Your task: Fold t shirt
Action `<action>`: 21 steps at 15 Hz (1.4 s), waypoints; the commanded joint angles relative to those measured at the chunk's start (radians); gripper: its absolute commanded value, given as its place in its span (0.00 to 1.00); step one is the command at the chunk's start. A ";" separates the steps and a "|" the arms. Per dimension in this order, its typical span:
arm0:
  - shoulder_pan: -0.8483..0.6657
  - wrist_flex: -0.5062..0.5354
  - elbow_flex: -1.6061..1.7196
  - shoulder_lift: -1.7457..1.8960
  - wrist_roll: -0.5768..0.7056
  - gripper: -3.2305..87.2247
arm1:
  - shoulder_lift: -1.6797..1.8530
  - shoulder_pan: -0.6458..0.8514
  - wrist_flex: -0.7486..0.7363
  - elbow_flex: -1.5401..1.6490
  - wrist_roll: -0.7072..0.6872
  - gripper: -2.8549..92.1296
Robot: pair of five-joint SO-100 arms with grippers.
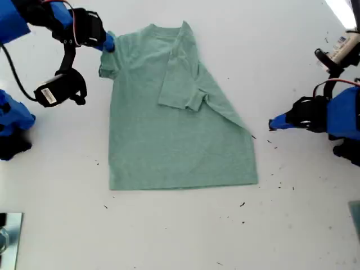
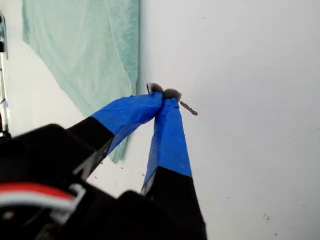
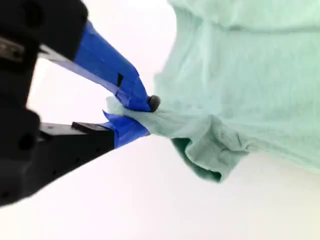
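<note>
The pale green t shirt (image 1: 169,140) lies flat on the white table, collar towards the far edge. Its sleeve on the exterior view's right is folded in over the chest. My second gripper (image 1: 108,44) is shut on the other sleeve, at the exterior view's upper left; the second wrist view shows the blue fingertips (image 3: 140,100) pinching bunched cloth of the t shirt (image 3: 240,75). My first gripper (image 1: 273,125) is at the exterior view's right, just off the shirt's side edge. Its tips (image 2: 162,95) are shut together over bare table, holding nothing, with the t shirt (image 2: 85,50) beyond them.
Small dark specks (image 1: 278,183) litter the table near the shirt's hem. A metal object (image 1: 8,236) sits at the exterior view's lower left corner. The arm bases stand at both sides of the exterior view.
</note>
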 commanded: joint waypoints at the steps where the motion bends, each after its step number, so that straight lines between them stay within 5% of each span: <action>1: 0.078 0.057 -0.265 -0.002 0.043 0.03 | -0.005 -0.005 0.005 0.060 -0.003 0.03; 10: 0.357 -0.061 -0.834 -0.704 0.020 0.03 | -0.005 -0.012 0.005 0.060 0.014 0.03; 13: 0.357 -0.066 -0.992 -0.799 0.020 0.26 | -0.005 -0.014 0.005 0.060 0.014 0.03; 15: 0.328 -0.006 -0.979 -0.621 0.012 0.30 | -0.005 -0.014 0.005 0.060 0.012 0.03; 18: 0.247 0.038 -0.620 -0.265 0.021 0.15 | -0.005 -0.020 0.005 0.060 0.008 0.03; 21: 0.334 -0.256 0.273 0.281 -0.147 0.03 | -0.005 -0.012 0.005 0.060 -0.051 0.03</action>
